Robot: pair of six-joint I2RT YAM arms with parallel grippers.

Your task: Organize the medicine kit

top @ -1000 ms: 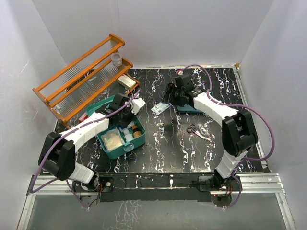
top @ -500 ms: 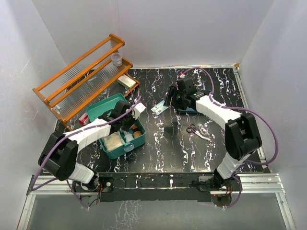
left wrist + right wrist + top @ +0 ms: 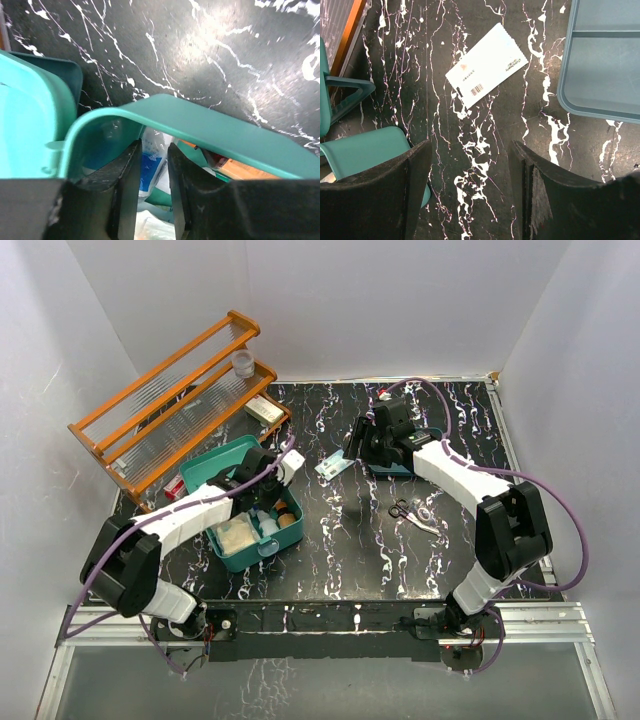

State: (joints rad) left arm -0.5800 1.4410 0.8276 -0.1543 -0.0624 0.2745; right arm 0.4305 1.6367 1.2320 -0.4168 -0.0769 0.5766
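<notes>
Packing step, by my read. Medicine kit [image 3: 243,560] sits lid-open, front-left on the bench [image 3: 340,540]. Left end effector [image 3: 154,165] is inside it, fingers near-together; whether pinching anything, cannot tell. Right end effector [image 3: 470,150] is spread, empty, above a white sachet [image 3: 486,64] — next likely calls for descending, pinching it, carrying it kit-ward.

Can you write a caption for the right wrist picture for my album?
Open jaws of the right arm hang over the black table, white packet ahead, teal tray and medicine kit alongside.
</notes>
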